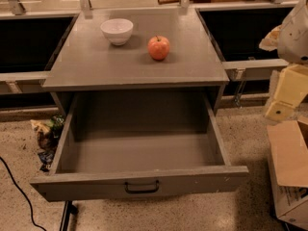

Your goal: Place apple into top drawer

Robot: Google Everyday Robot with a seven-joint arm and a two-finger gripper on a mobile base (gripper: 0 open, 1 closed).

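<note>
The apple [159,47], red-orange with a short dark stem, sits on the grey cabinet top [96,66], right of centre. The top drawer [139,153] is pulled wide open below it, with a plain grey inside and nothing in it. A dark curved handle [142,187] is on its front panel. My gripper [285,96], a cream and white body, hangs at the right edge of the view. It is beside the cabinet, to the right of the drawer and higher than the apple, touching neither.
A white bowl [117,31] stands on the cabinet top left of the apple. A cardboard box [291,170] sits on the floor at the right. Crumpled wrappers [45,134] and a black cable [17,191] lie on the floor at the left. Dark shelves flank the cabinet.
</note>
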